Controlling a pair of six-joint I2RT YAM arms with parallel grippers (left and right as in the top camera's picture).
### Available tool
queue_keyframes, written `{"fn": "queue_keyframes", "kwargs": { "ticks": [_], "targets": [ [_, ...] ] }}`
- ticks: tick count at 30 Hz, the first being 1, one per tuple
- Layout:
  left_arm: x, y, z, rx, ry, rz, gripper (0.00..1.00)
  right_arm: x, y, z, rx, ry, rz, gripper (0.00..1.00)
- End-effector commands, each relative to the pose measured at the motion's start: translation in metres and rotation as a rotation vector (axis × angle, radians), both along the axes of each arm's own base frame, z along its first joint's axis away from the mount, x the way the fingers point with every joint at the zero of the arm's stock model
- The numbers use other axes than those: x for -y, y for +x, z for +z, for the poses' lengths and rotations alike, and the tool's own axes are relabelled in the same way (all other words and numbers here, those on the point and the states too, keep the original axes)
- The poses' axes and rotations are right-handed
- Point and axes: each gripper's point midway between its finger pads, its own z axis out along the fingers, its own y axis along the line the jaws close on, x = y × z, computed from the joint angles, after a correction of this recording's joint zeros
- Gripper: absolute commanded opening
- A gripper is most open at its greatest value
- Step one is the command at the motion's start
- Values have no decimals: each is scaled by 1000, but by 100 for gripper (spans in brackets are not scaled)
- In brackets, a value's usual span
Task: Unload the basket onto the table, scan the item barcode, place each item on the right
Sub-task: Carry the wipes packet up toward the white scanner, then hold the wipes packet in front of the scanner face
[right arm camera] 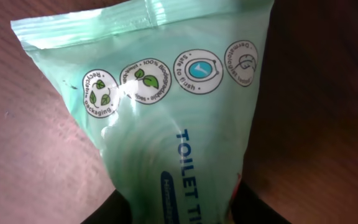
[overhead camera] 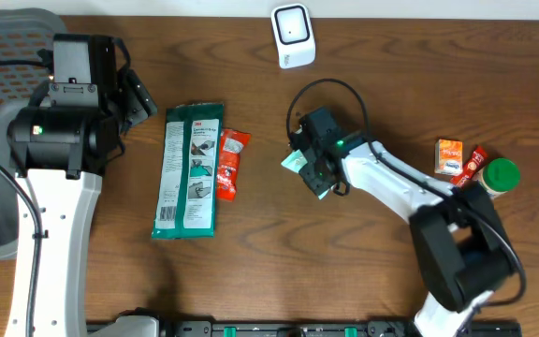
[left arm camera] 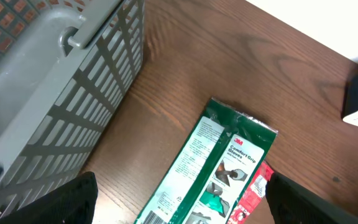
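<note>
Overhead, the right gripper (overhead camera: 310, 170) sits on the robot's side of the white rounded plastic scanner unit (overhead camera: 293, 36), slightly to its right and apart from it. It is clenched on a pale mint-green plastic pack of toilet tissue wipes (overhead camera: 296, 161). Right wrist view shows that pack narrowing down between the two dark fingers (right arm camera: 120, 208), which press on both of its edges. Its round printed badges and blue "TOILET" lettering face the camera, with the brown wooden table (overhead camera: 391, 84) behind; whether the pack rests on the table cannot be told. Left of the scanner and nearer the robot, a long green 3M glove package (overhead camera: 192, 168) lies flat with a slim red sachet (overhead camera: 230, 164) just beside its right edge. The left gripper (left arm camera: 179, 202) hangs far to the scanner's left, next to a grey slatted plastic basket (left arm camera: 55, 93), its jaws spread wide with nothing between them. Well to the scanner's right and nearer the robot, a small orange box (overhead camera: 449, 156), a red packet (overhead camera: 472, 167) and a green-lidded jar (overhead camera: 502, 176) sit close together.
</note>
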Motion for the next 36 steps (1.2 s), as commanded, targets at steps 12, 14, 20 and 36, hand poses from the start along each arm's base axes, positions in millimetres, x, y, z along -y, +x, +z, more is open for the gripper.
{"fn": "queue_keyframes", "kwargs": {
  "ticks": [12, 14, 20, 36],
  "targets": [
    [-3, 1, 5, 9, 11, 10, 87, 10, 12, 210, 249, 246, -247, 21],
    [-3, 1, 5, 10, 11, 10, 87, 9, 19, 268, 292, 275, -252, 21],
    [-3, 1, 5, 10, 11, 10, 87, -8, 51, 324, 365, 331, -254, 20],
    [-3, 1, 5, 10, 11, 10, 87, -54, 207, 222, 481, 289, -320, 21]
  ]
}}
